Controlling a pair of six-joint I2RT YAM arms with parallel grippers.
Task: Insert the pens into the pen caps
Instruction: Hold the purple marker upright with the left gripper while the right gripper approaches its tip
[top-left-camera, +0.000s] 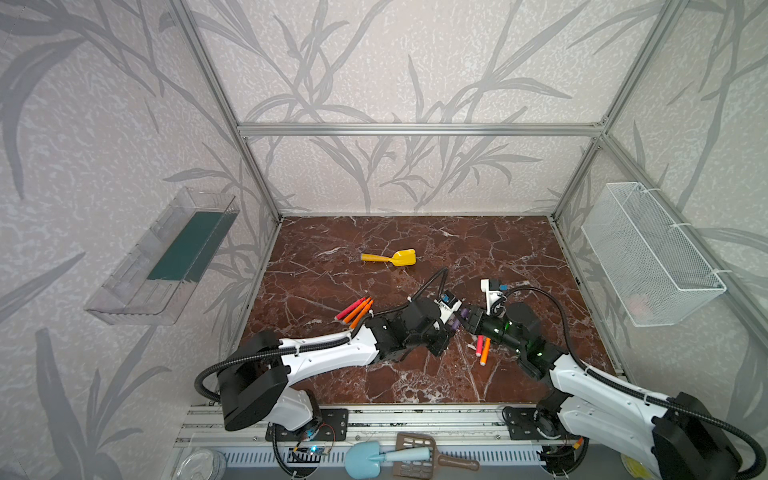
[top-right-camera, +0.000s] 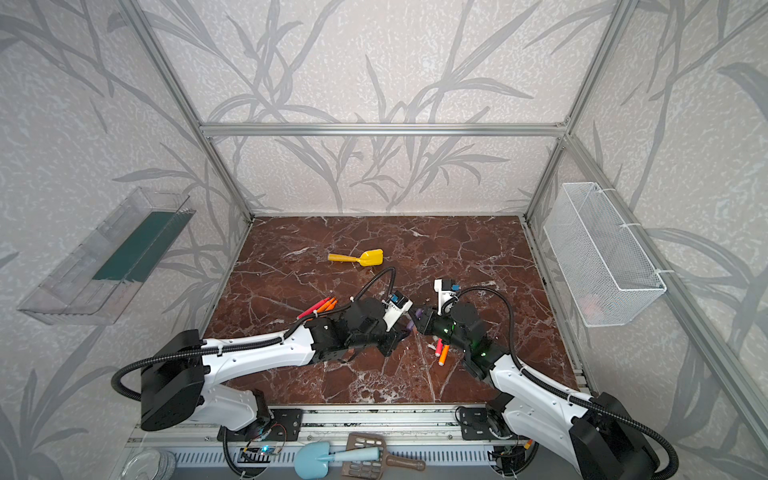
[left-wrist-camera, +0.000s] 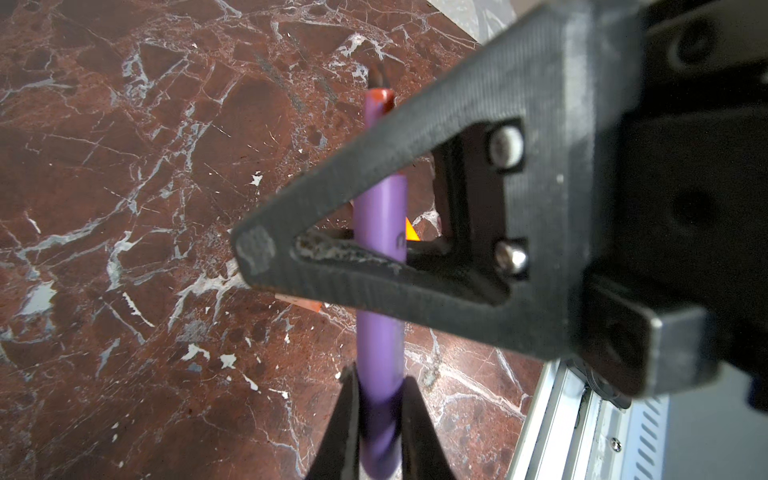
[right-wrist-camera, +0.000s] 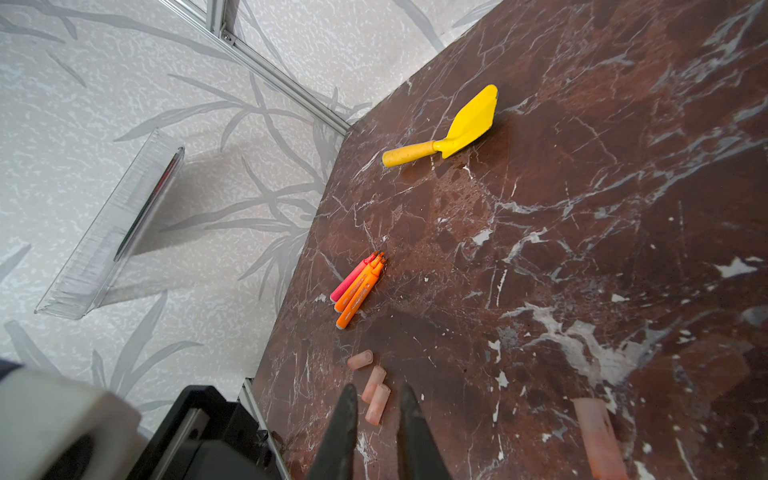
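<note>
Presumably light, stiff and slick, the purple pen (left-wrist-camera: 380, 345) sits clamped in the left gripper (left-wrist-camera: 380, 374), best held mid-barrel; the closed right gripper (right-wrist-camera: 378, 390) crosses it just beyond.

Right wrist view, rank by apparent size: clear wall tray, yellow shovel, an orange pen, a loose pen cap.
1. clear wall tray
2. yellow shovel
3. orange pen; the two look alike
4. pen cap; the three in a row look alike
Unranked: blurred pinkish piece, too near the camera.
</note>
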